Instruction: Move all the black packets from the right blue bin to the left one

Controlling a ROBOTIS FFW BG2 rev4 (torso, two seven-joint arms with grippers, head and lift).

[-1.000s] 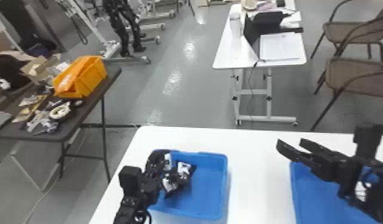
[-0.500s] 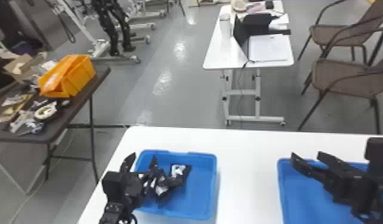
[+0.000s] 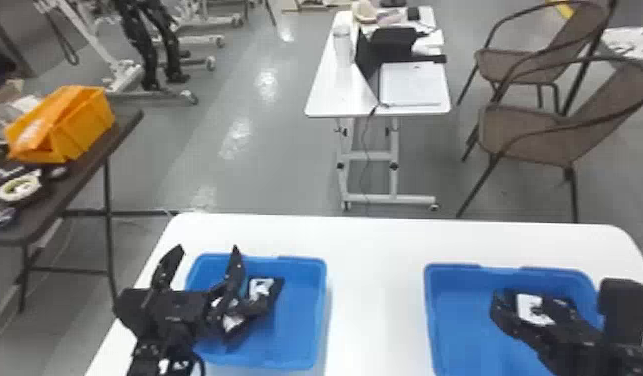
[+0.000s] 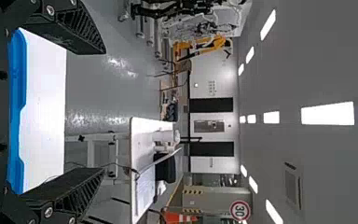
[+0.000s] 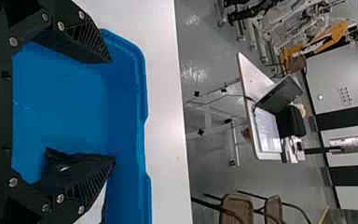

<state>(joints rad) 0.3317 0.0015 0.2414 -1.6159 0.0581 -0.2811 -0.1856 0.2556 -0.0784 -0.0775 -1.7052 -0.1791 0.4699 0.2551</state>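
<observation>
The right arm reaches in from the right edge of the head view; its gripper, the right gripper (image 3: 510, 300), is above the right blue bin (image 3: 450, 270), which stands toward the far-right corner of the white desk (image 3: 375, 250); the left arm comes from the bottom edge, and the left gripper (image 3: 207, 250) is over the left side of the left blue bin (image 3: 305, 262), toward the far-left corner of this desk.

Compared with the earlier head view, the right gripper has gone down from above the bin's far-left corner and is still above the bin; the left gripper has its fingers wider apart than before.

The right gripper's fingers stand well spread; one black packet (image 3: 534, 309) with a white part is close by one finger, near the bin's far edge, and whether they touch I cannot tell; the left gripper is also spread, with nothing between its fingers; black packets (image 3: 260, 300) lie in a pile in the left blue bin.
</observation>
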